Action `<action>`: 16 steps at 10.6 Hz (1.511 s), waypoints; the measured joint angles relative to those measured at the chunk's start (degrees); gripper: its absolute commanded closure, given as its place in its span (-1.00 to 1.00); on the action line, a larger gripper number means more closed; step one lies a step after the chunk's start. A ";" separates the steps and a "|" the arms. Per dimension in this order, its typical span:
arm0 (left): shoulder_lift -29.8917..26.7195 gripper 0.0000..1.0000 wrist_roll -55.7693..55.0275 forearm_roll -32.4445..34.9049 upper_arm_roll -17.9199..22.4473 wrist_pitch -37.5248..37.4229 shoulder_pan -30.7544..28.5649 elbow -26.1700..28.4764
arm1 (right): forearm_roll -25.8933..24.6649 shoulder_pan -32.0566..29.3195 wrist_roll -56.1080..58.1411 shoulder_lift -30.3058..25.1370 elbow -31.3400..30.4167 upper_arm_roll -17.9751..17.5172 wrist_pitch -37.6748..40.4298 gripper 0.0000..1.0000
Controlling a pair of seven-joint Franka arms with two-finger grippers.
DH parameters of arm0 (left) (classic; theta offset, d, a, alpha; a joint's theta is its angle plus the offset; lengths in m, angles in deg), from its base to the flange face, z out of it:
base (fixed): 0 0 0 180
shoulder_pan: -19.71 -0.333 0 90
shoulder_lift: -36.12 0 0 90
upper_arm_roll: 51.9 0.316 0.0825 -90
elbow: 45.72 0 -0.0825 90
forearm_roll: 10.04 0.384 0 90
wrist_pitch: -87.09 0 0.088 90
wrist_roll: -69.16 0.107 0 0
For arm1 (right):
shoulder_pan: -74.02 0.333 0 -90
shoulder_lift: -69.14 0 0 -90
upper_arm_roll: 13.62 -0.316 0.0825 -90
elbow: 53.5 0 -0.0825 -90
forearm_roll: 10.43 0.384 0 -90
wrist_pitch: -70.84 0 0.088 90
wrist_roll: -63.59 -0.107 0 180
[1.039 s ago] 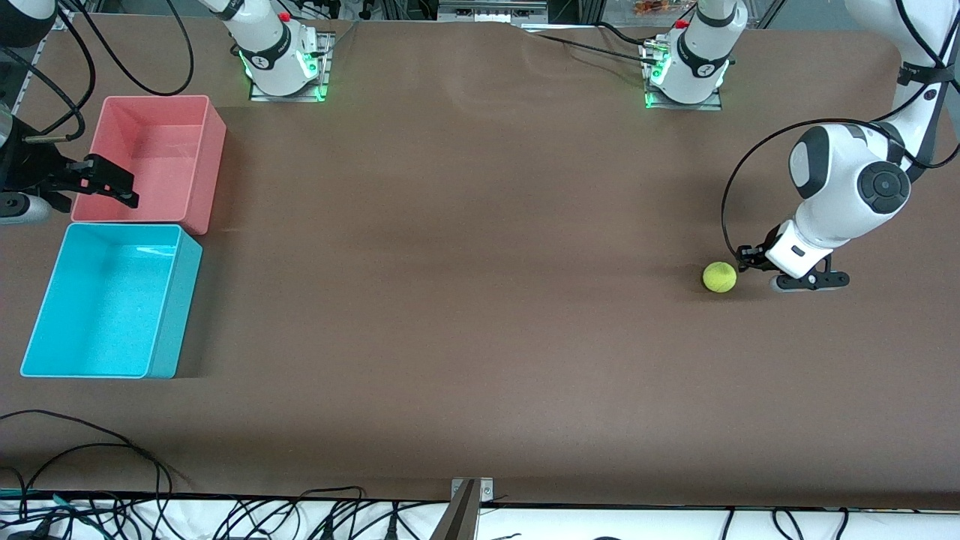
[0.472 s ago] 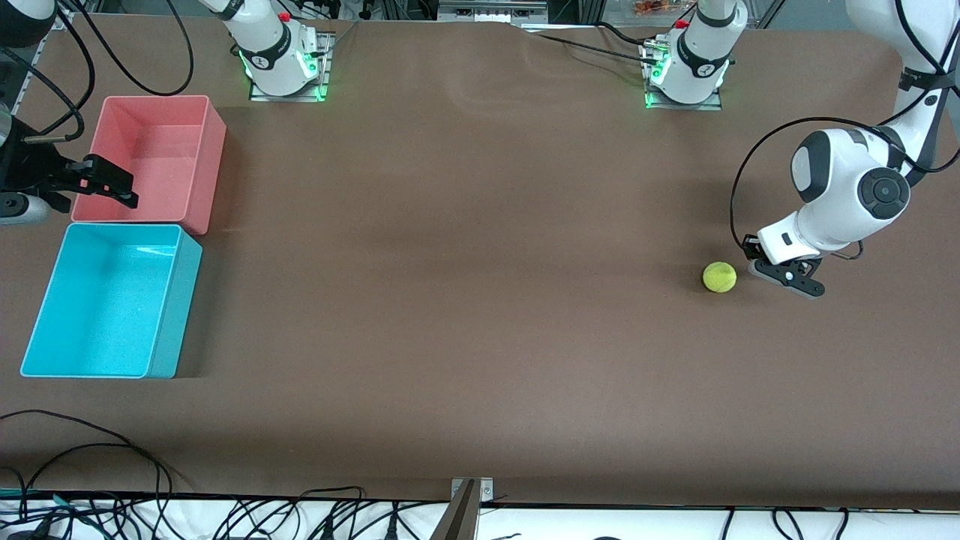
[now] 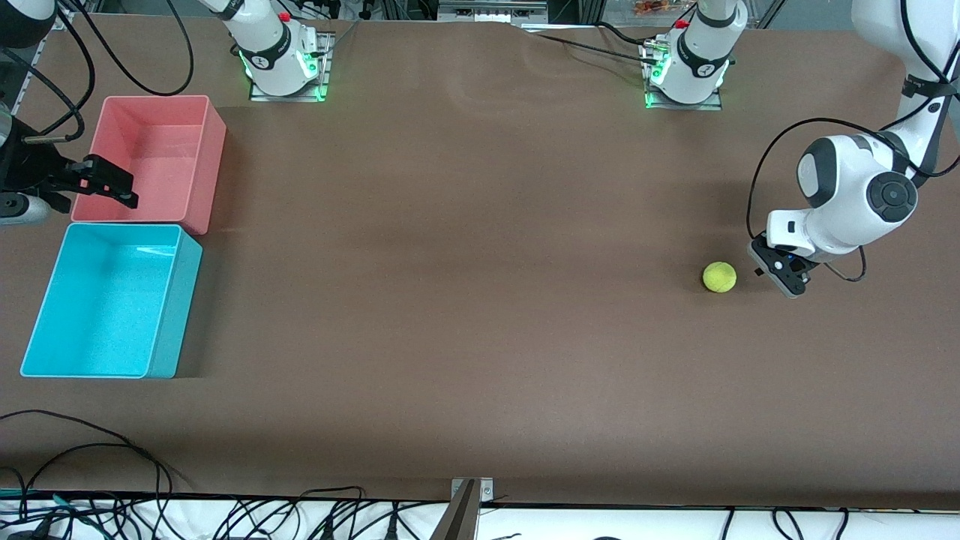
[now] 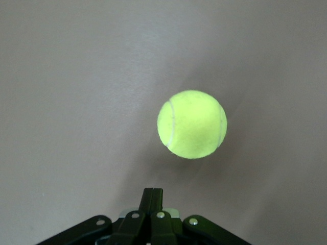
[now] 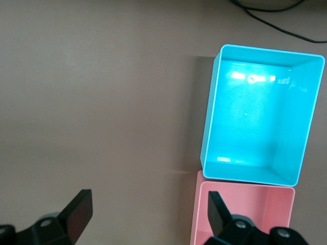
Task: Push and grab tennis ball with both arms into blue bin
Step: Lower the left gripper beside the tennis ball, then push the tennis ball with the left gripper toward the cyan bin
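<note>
The tennis ball (image 3: 719,277) lies on the brown table toward the left arm's end. It also shows in the left wrist view (image 4: 192,124). My left gripper (image 3: 780,274) is shut and empty, low over the table just beside the ball, a small gap apart from it; its closed fingertips (image 4: 153,195) point at the ball. The blue bin (image 3: 45,300) stands at the right arm's end and shows empty in the right wrist view (image 5: 304,122). My right gripper (image 3: 112,187) is open and empty, waiting over the pink-red bin's edge.
A pink-red bin (image 3: 214,139) stands against the blue bin, farther from the front camera. Two small white arms with green-lit bases (image 3: 285,71) stand along the table's back edge. Cables (image 3: 90,465) lie past the table's near edge.
My left wrist has turned and drawn its gripper in, so the shut fingers now point at the ball. The ball has not moved. The right arm has not moved.
</note>
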 measured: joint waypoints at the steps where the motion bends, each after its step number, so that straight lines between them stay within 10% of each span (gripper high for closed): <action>1: 0.73 1.00 6.22 -0.53 0.01 0.58 -0.19 -0.01 | 0.01 0.01 0.00 0.13 0.00 0.00 0.00 -1.00; 8: 4.58 1.00 30.90 -6.60 0.00 2.52 -0.98 -0.05 | 0.02 0.00 0.00 0.37 0.00 0.00 -0.02 -1.00; 16: 7.81 1.00 33.38 -7.88 -0.85 7.50 -0.87 -0.41 | 0.02 0.00 0.00 0.36 0.00 0.02 -0.07 -1.00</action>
